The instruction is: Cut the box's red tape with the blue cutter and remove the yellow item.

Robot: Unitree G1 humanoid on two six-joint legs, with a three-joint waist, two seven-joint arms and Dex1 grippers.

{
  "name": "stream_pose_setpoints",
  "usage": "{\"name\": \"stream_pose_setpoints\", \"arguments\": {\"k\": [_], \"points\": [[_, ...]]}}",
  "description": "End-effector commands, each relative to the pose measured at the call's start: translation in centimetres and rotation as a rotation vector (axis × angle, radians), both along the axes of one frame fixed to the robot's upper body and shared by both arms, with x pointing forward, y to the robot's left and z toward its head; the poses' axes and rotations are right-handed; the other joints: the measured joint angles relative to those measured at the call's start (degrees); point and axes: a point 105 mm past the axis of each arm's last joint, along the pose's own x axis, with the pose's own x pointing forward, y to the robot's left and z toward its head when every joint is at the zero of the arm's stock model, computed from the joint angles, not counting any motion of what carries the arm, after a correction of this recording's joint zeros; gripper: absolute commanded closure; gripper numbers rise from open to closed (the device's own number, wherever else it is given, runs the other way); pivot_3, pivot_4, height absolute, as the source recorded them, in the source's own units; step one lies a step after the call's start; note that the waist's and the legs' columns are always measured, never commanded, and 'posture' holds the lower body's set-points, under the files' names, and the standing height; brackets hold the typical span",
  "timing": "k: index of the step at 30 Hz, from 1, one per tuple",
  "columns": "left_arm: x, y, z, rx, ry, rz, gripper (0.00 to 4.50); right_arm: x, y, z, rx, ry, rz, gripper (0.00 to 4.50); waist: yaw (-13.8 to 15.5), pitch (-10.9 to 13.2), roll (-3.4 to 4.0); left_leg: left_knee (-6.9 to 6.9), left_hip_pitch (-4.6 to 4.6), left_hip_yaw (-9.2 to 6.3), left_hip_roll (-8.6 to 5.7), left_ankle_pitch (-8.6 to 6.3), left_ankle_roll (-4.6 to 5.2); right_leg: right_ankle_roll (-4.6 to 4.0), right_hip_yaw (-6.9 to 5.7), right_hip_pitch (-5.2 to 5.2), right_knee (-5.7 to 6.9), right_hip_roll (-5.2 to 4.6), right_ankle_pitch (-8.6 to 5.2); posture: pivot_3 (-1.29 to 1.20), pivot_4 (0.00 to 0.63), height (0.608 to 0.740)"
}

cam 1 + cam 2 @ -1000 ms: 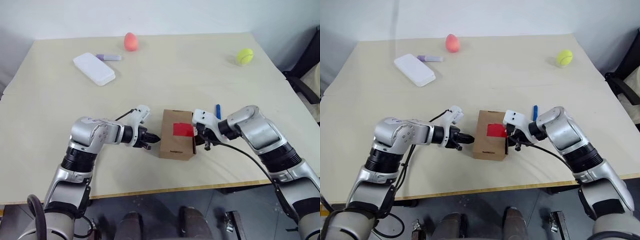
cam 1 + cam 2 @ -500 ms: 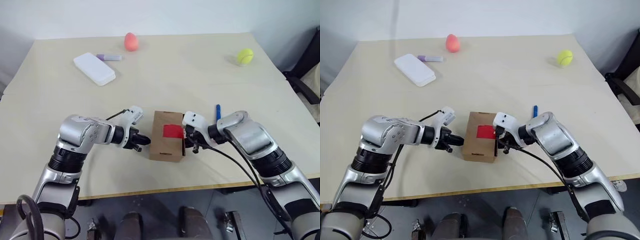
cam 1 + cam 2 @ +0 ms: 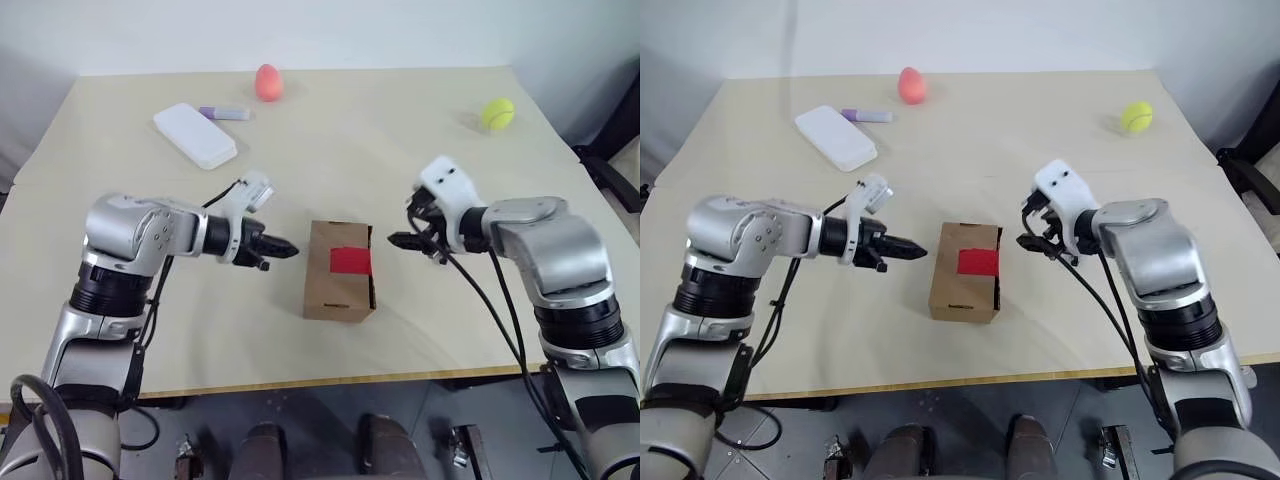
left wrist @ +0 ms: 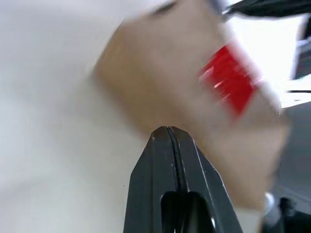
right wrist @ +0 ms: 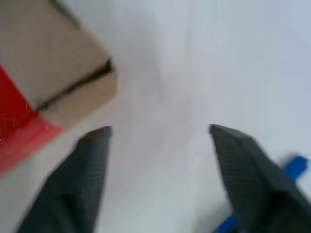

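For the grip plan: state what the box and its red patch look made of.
The box: brown corrugated cardboard, matte; a flap edge and seam show in the right wrist view. The red tape: probably plastic adhesive tape, glossy, with light glints in the left wrist view.

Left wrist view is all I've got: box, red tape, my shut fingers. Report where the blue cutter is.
Observer: The blue cutter lies on the table, close beside the right gripper.
Operator: Give me that gripper's state.
Observer: Open and empty, off the box's right side, not touching it.
Operator: Now list what else is on the table.
Observer: Along the far side: white case, purple marker, pink egg, tennis ball.
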Motion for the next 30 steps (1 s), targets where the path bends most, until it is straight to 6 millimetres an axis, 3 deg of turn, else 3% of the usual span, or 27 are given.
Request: {"name": "stream_pose_setpoints", "arguments": {"k": [1,12,19,30], "points": [[-0.5,-2.1,1.3,-0.041,-0.048,-0.097,4.5,-1.3,0.3,1.7,0.071,-0.038,-0.013,0.03,0.15,0.0,0.0,-0.01,0.0,0.0,0.0,0.0,0.0,0.0,0.0,0.0,0.0,0.0,0.0,0.0,0.15,0.74],[0.6,-5.2,-2.3,0.092,-0.089,-0.225,4.5,-2.6,1.9,-2.7,0.109,0.091,0.032,0.03,0.64,0.0,0.0,0.03,0.01,0.08,0.0,0.0,0.01,0.0,0.01,0.0,-0.01,0.0,0.0,0.0,0.15,0.74],[1.0,-5.5,-2.6,0.105,-0.101,-0.257,4.5,-2.6,1.0,-4.2,0.056,0.126,0.017,0.03,0.8,-0.01,-0.01,0.1,0.12,0.07,0.0,-0.01,0.02,0.0,0.02,0.13,0.01,0.0,0.0,0.0,0.15,0.74],[0.8,-6.1,-2.9,0.095,-0.09,-0.271,4.5,-3.7,2.7,-5.5,-0.052,0.173,0.16,0.03,0.94,-0.05,-0.05,0.12,0.18,0.05,0.0,-0.02,0.05,0.0,0.02,0.2,0.0,0.0,0.0,0.0,0.15,0.74]]}}
